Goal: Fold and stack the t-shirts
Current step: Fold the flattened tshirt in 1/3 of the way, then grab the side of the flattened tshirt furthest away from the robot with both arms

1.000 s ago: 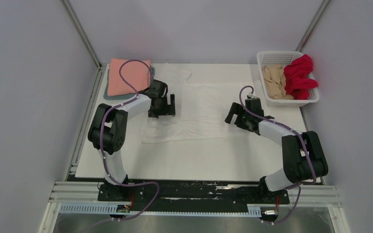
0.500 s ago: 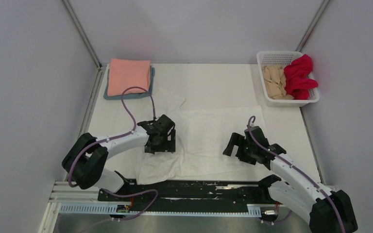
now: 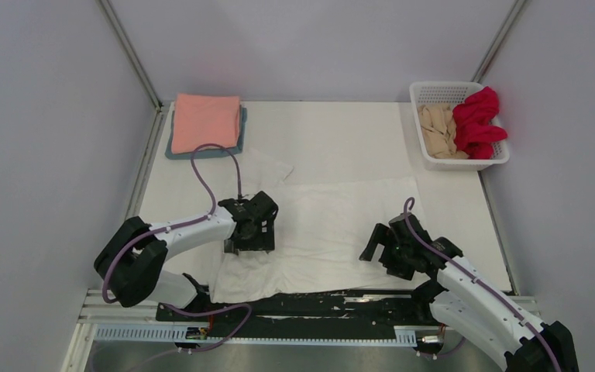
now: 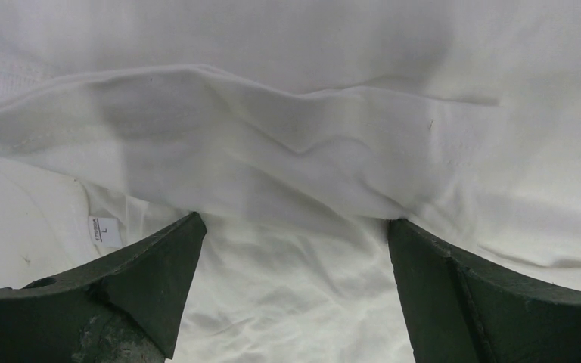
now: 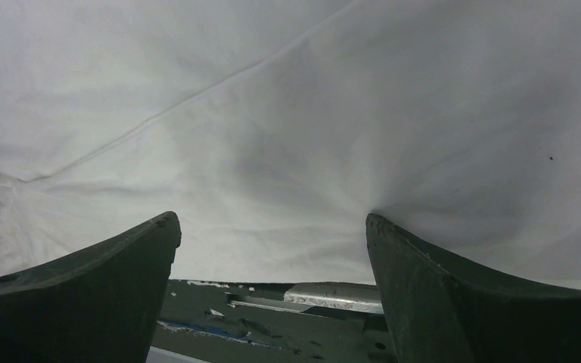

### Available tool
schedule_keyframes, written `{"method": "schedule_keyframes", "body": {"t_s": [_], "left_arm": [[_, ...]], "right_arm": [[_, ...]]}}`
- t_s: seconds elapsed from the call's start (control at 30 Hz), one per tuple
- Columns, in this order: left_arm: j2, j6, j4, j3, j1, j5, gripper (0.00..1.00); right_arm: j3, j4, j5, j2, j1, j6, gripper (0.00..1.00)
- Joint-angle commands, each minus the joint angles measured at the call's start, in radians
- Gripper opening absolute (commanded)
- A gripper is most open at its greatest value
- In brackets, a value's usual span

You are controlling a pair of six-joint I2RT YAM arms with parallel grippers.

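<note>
A white t-shirt (image 3: 333,225) lies spread across the near half of the table, its near edge over the black front rail. It fills the left wrist view (image 4: 295,113), where a neck label (image 4: 106,229) shows, and the right wrist view (image 5: 287,113). My left gripper (image 3: 252,232) (image 4: 295,219) is open, fingertips pressed onto the shirt's left part. My right gripper (image 3: 391,249) (image 5: 271,217) is open, its tips on the shirt's near right edge. A folded salmon pink t-shirt (image 3: 205,122) lies on a folded grey-blue t-shirt (image 3: 201,153) at the far left.
A white lattice basket (image 3: 434,87) at the far right holds a red t-shirt (image 3: 480,116) and a beige t-shirt (image 3: 438,130). The black front rail (image 5: 295,310) shows just under the shirt's edge. Grey walls enclose the table.
Both arms have pulled back toward the near edge, and the white t-shirt has slid with them from the table's middle to the front edge. The stack and the basket have not moved.
</note>
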Motion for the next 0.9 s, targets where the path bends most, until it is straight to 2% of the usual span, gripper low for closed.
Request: {"method": "schedule_keyframes", "body": {"t_s": [0.0,0.23,0.57,0.77,0.87], "left_arm": [[0.092,0.058,0.091,0.06,0.017,-0.086,1.0],[0.217,0.125,0.137,0.153,0.098,-0.052,1.0],[0.143,0.103,-0.048,0.146,0.104,-0.105,1.0],[0.03,0.196,-0.048,0.251,0.106,-0.156,1.0],[0.047,0.241,-0.038,0.398,0.12,-0.179,1.0]], "right_arm": [[-0.014,-0.045,0.029,-0.006,0.009,0.032,1.0],[-0.019,-0.028,0.036,-0.031,0.01,0.041,1.0],[0.013,-0.008,0.093,-0.052,0.011,0.064,1.0],[0.171,0.003,0.26,-0.075,0.011,-0.016,1.0],[0.245,0.056,0.374,-0.064,0.009,-0.074,1.0]]}}
